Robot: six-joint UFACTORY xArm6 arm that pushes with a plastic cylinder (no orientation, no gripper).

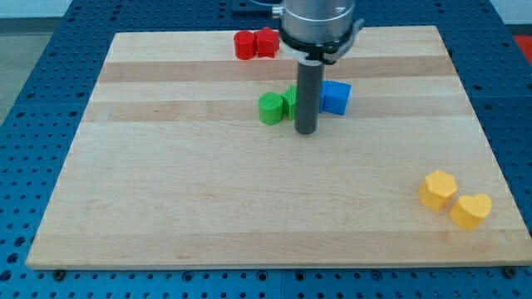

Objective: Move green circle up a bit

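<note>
Wooden worktop (166,208) fills most of the view, sitting on a blue perforated base (33,83). Arm's grey housing (320,25) comes in at the view's top centre, dark rod (308,95) dropping straight down from it. No hand on this rig, just the rod, so nothing to call released or clenched. My tip (307,132) sits on the worktop just right of and slightly below the green circle (271,109). Green circle is a bit above centre, touching a second green block (290,100) on its right; that one's shape is partly hidden by the rod. Blue block (337,97) just right of the rod. Two red blocks (255,43) touching, at top edge. Yellow hexagon-like block (437,189) and yellow heart (471,210) side by side, bottom right
</note>
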